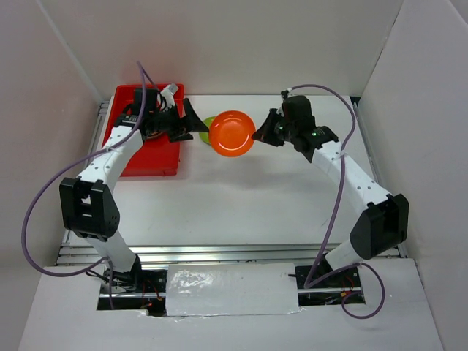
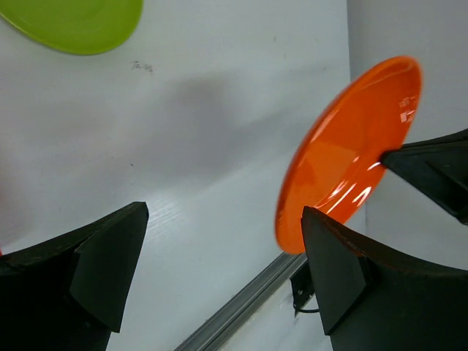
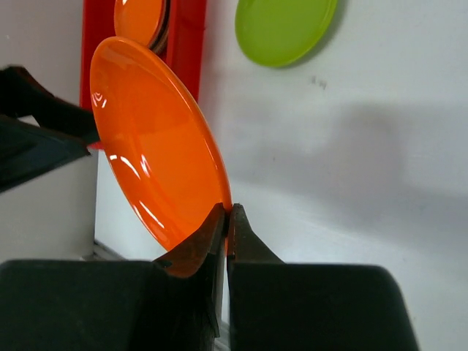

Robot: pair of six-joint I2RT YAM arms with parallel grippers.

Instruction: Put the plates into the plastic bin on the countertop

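Handing off orange plate (image 1: 232,133), rim pinched in right claw (image 3: 228,216), toward gaping, empty left claw (image 2: 224,219); next, probably clamping left.

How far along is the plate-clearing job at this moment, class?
Done: one orange plate lies in the red bin. In hand: the right claw pinches a second orange plate by its rim; the left claw is open beside it. Left: the lime green plate on the countertop.

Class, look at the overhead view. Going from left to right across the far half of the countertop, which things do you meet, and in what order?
red bin → left tool → orange plate → right tool
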